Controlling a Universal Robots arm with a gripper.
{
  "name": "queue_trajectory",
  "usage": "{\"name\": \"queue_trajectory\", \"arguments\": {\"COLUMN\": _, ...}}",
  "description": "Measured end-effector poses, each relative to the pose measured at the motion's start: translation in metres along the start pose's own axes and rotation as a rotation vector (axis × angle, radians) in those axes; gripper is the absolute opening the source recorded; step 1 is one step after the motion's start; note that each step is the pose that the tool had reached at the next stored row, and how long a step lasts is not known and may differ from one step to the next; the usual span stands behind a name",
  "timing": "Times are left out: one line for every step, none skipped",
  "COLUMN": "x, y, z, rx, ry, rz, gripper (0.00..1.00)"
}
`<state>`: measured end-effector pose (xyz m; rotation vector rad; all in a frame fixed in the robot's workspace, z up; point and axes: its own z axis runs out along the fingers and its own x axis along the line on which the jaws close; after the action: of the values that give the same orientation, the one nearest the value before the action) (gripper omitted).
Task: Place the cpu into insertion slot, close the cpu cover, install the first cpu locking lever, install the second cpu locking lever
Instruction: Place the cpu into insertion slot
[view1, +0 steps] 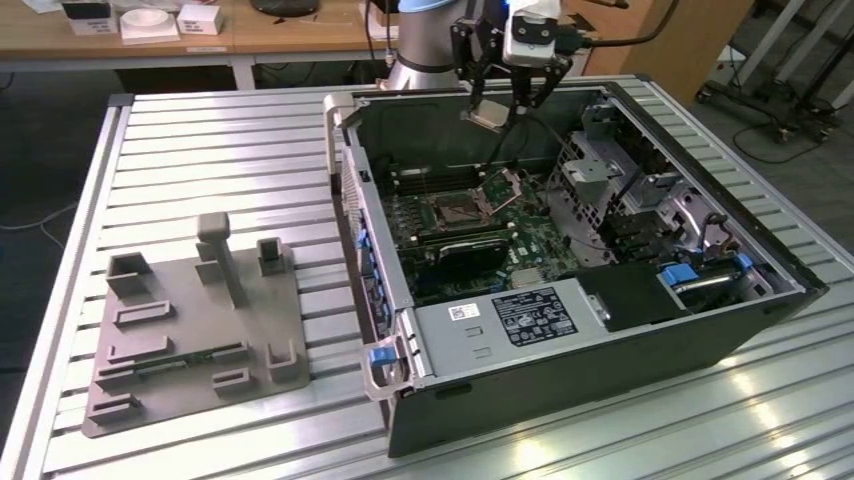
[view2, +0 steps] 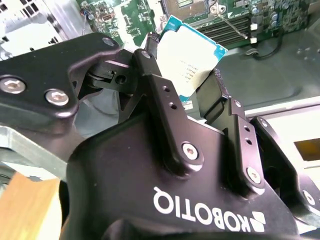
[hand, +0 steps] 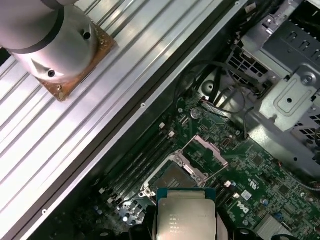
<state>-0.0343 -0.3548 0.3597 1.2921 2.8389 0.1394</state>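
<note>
Hand (view2: 184, 75): closed on the cpu (view2: 192, 47); its fingers (view2: 162, 100) press two opposite edges.
Cpu place: in the air above the slot (hand: 175, 177), apart from it and tilted.
Handling: likely light, stiff and thin, with a slick metal top. The underside is probably delicate, so the edge hold suits it. A skewed seat could do damage.
Slot: open and bare.
Cover (hand: 204, 149): hinged up just beside the slot.
Surface: green board (hand: 265, 170) crowded round the slot. Memory slots (hand: 135, 165) lie beside it, with cables (hand: 220, 95) and a metal cage (hand: 285, 95) near.
Room: the case (view1: 587, 370) lies open on a ribbed metal counter (view1: 200, 150). A grey fixture (view1: 187, 330) stands well apart from the slot.
</note>
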Motion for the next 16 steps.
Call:
{"name": "queue_trajectory", "arguments": {"x": 0.0000, "y": 0.0000, "z": 0.0001, "rx": -0.0003, "ry": -0.0010, "rz": 0.011, "gripper": 0.54}}
{"name": "queue_trajectory", "arguments": {"x": 0.0000, "y": 0.0000, "z": 0.0001, "rx": -0.0004, "ry": -0.0020, "rz": 0.022, "gripper": 0.54}}
{"name": "queue_trajectory", "arguments": {"x": 0.0000, "y": 0.0000, "z": 0.0002, "rx": -0.0007, "ry": -0.0029, "rz": 0.033, "gripper": 0.54}}
{"name": "queue_trajectory", "arguments": {"x": 0.0000, "y": 0.0000, "z": 0.0002, "rx": -0.0009, "ry": -0.0038, "rz": 0.044, "gripper": 0.54}}
{"name": "queue_trajectory", "arguments": {"x": 0.0000, "y": 0.0000, "z": 0.0003, "rx": -0.0011, "ry": -0.0049, "rz": 0.055, "gripper": 0.54}}
{"name": "queue_trajectory", "arguments": {"x": 0.0000, "y": 0.0000, "z": 0.0004, "rx": -0.0013, "ry": -0.0059, "rz": 0.066, "gripper": 0.54}}
{"name": "queue_trajectory", "arguments": {"x": 0.0000, "y": 0.0000, "z": 0.0004, "rx": -0.0016, "ry": -0.0069, "rz": 0.077, "gripper": 0.54}}
{"name": "queue_trajectory", "arguments": {"x": 0.0000, "y": -0.0001, "z": 0.0005, "rx": -0.0017, "ry": -0.0077, "rz": 0.087, "gripper": 0.54}}
{"name": "queue_trajectory", "arguments": {"x": 0.0000, "y": -0.0001, "z": 0.0005, "rx": -0.0019, "ry": -0.0085, "rz": 0.095, "gripper": 0.54}}
{"name": "queue_trajectory", "arguments": {"x": 0.0000, "y": -0.0001, "z": 0.0005, "rx": -0.0019, "ry": -0.0090, "rz": 0.101, "gripper": 0.54}}
{"name": "queue_trajectory", "arguments": {"x": 0.0000, "y": -0.0001, "z": 0.0005, "rx": -0.0020, "ry": -0.0093, "rz": 0.104, "gripper": 0.54}}
{"name": "queue_trajectory", "arguments": {"x": 0.0000, "y": -0.0001, "z": 0.0006, "rx": -0.0020, "ry": -0.0093, "rz": 0.104, "gripper": 0.54}}
{"name": "queue_trajectory", "arguments": {"x": 0.0000, "y": -0.0001, "z": 0.0006, "rx": -0.0021, "ry": -0.0093, "rz": 0.105, "gripper": 0.54}}
{"name": "queue_trajectory", "arguments": {"x": 0.0000, "y": -0.0001, "z": 0.0006, "rx": -0.0021, "ry": -0.0093, "rz": 0.105, "gripper": 0.54}}
{"name": "queue_trajectory", "arguments": {"x": 0.0000, "y": -0.0001, "z": 0.0006, "rx": -0.0020, "ry": -0.0094, "rz": 0.105, "gripper": 0.54}}
{"name": "queue_trajectory", "arguments": {"x": 0.0000, "y": -0.0001, "z": 0.0006, "rx": -0.0021, "ry": -0.0093, "rz": 0.105, "gripper": 0.54}}
